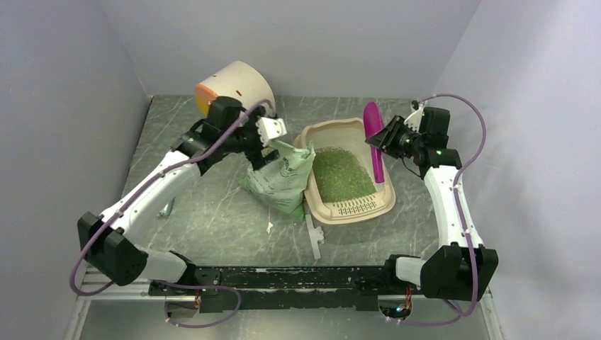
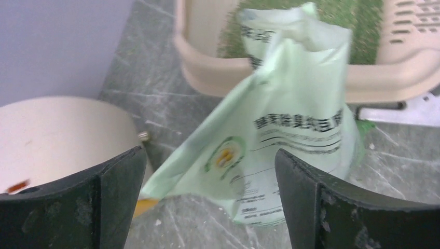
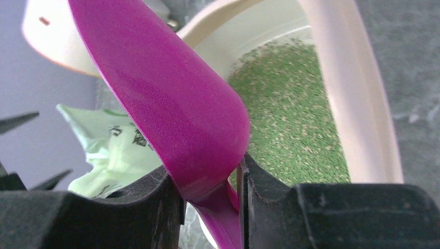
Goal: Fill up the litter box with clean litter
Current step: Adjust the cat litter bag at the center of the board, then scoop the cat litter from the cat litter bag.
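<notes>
The beige litter box (image 1: 388, 191) sits mid-table with its slotted grille ledge (image 1: 358, 207) at the near end. A bed of clean green litter (image 1: 341, 173) covers its floor, and also shows in the right wrist view (image 3: 290, 114). A light-green printed bag (image 1: 283, 177) leans on the box's left wall. My left gripper (image 1: 273, 134) hovers over the bag, open and empty; the bag (image 2: 290, 119) lies beyond the spread fingers (image 2: 119, 202). My right gripper (image 1: 388, 138) is shut on a magenta scoop (image 3: 166, 98) over the box's right rim (image 3: 358, 104).
A cream half-cylinder cabinet with an orange face (image 1: 234, 88) stands at the back left, close behind the left gripper. A white strip (image 1: 314, 237) lies in front of the box, and a small metal piece (image 1: 166, 207) lies at the left. Grey walls close in on three sides.
</notes>
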Controlling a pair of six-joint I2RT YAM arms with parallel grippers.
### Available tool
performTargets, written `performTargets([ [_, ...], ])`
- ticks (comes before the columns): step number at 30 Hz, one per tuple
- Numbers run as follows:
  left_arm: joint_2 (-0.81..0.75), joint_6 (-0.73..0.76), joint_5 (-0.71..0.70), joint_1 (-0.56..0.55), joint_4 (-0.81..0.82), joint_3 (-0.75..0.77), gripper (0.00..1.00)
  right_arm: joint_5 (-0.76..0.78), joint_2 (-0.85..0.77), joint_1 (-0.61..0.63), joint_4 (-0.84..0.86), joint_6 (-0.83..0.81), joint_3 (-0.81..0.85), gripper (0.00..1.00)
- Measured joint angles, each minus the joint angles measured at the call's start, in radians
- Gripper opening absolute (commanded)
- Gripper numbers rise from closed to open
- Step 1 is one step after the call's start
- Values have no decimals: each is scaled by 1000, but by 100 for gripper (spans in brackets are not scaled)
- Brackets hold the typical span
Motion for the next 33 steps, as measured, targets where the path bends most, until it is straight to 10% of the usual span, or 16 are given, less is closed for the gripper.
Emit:
performTargets([
  [18, -221, -675, 223, 114, 288, -51, 97, -287, -11, 360, 77, -86, 153, 27],
  [33, -208, -747, 536, 114, 257, -18, 80, -385, -1, 527, -122, -190, 154, 27],
])
